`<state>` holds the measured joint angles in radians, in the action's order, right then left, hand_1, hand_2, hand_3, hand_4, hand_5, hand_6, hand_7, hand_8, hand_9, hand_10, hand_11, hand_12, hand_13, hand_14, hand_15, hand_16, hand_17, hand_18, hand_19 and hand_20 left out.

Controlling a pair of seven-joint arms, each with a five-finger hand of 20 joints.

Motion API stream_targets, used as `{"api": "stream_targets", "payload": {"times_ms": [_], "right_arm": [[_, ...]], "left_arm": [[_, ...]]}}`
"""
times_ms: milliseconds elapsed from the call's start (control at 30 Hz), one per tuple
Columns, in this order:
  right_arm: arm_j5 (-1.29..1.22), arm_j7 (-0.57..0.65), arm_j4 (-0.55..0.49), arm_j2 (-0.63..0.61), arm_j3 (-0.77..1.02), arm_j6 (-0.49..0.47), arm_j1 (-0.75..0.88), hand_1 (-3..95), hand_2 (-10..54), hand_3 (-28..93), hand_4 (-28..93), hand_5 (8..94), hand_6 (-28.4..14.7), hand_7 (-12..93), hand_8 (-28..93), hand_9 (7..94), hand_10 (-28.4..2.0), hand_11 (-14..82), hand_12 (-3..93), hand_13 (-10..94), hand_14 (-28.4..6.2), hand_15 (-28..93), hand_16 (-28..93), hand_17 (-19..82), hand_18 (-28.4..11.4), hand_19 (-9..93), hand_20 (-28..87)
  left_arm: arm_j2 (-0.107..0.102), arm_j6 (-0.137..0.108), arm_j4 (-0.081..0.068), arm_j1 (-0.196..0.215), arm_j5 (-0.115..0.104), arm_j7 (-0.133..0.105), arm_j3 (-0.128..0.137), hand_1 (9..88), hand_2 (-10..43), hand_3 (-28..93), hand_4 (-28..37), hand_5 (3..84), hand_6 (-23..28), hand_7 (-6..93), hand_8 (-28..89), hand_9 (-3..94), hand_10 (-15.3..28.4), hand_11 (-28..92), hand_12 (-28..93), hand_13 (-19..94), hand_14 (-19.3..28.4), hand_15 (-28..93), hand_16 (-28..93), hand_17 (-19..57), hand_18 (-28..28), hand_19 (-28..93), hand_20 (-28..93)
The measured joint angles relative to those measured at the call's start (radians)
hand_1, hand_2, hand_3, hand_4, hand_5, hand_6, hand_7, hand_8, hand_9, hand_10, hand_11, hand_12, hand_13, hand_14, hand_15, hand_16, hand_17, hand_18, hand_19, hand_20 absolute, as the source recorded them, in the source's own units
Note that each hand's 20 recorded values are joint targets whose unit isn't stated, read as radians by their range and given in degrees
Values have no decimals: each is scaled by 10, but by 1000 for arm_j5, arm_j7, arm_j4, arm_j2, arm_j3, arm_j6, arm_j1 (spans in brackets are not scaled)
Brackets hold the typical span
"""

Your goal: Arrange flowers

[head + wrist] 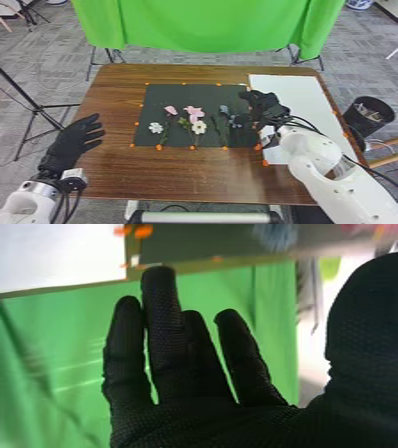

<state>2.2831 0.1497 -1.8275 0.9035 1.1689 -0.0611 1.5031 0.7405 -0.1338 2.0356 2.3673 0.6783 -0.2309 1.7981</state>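
My right hand (264,106) was released and empty, fingers extended, at the edge of the dark mat (178,92). The bluish flowers (236,120) lay there, just beside it. Risk noted: a low sideways sweep could have snagged petals and skewed neighbouring stems.

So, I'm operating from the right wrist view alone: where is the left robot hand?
Observer: The left robot hand is by the table's left edge, left of the dark mat, fingers straight.
Operator: And which bloom lies farthest left on the mat?
Observer: A small white flower, left of the pink flowers.
Operator: Anything standing off the table's right side?
Observer: Yes, a black bin on the floor beside it.
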Motion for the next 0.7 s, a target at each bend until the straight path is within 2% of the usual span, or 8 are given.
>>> {"api": "stream_targets", "payload": {"times_ms": [133,200,267,367,433,467,533,700], "right_arm": [[-274,-148,-48,27,191,117,120,189,-43,890,-271,263,8,203,-134,250,-120,45,247,166,-124,70,341,-69,-240,427,180],[-391,-236,-71,53,298,113,178,183,-44,874,-268,260,22,191,-130,243,-118,26,259,164,-124,-1,393,-83,-241,415,165],[-468,-286,-93,83,399,50,225,166,-56,862,-268,264,21,181,-128,246,-114,20,257,172,-130,-39,406,-82,-243,406,155],[-562,-294,-113,109,512,-109,277,136,-60,825,-274,262,-3,146,-113,252,-113,12,251,177,-136,-58,403,-77,-245,385,141],[-653,-286,-119,116,552,-169,314,124,-59,811,-275,263,-12,125,-102,258,-118,2,245,177,-138,-60,397,-76,-245,375,136],[-709,-282,-123,120,565,-176,334,121,-58,808,-275,263,-13,120,-97,259,-119,-2,243,176,-138,-61,394,-77,-246,373,135],[-827,-274,-134,133,582,-168,378,116,-58,805,-275,254,-19,111,-93,254,-120,-6,242,172,-138,-63,390,-77,-246,370,133],[-1070,-258,-163,212,605,-139,468,118,-61,809,-272,251,-25,107,-83,256,-105,-5,243,168,-139,-65,386,-81,-246,370,133]], "left_arm": [[7,-9,14,17,-4,-28,29,263,-50,704,-254,281,37,243,-125,228,118,297,156,179,139,382,-8,-76,218,486,101],[11,-12,25,28,-11,-46,45,250,-50,690,-270,271,34,232,-124,211,110,243,150,169,141,337,-6,-81,231,466,87],[12,-12,35,38,-26,-68,54,244,-54,682,-279,259,28,219,-118,200,106,205,150,162,141,295,4,-86,238,452,73],[11,-11,46,46,-78,-106,58,234,-65,672,-282,222,13,187,-110,169,96,137,148,132,137,212,11,-109,250,413,50],[10,-10,55,49,-122,-129,58,233,-67,670,-282,207,11,178,-103,152,87,99,157,117,132,158,32,-124,253,395,41],[10,-10,59,49,-137,-136,58,233,-68,669,-283,202,11,176,-101,148,85,91,160,113,133,145,36,-128,254,390,39],[10,-10,66,48,-141,-140,56,233,-69,667,-283,198,11,174,-100,144,85,82,164,108,133,136,39,-135,257,382,36],[23,-1,70,26,-121,-140,32,231,-76,664,-283,210,15,182,-97,156,91,101,188,116,131,146,55,-138,258,385,38]]}}
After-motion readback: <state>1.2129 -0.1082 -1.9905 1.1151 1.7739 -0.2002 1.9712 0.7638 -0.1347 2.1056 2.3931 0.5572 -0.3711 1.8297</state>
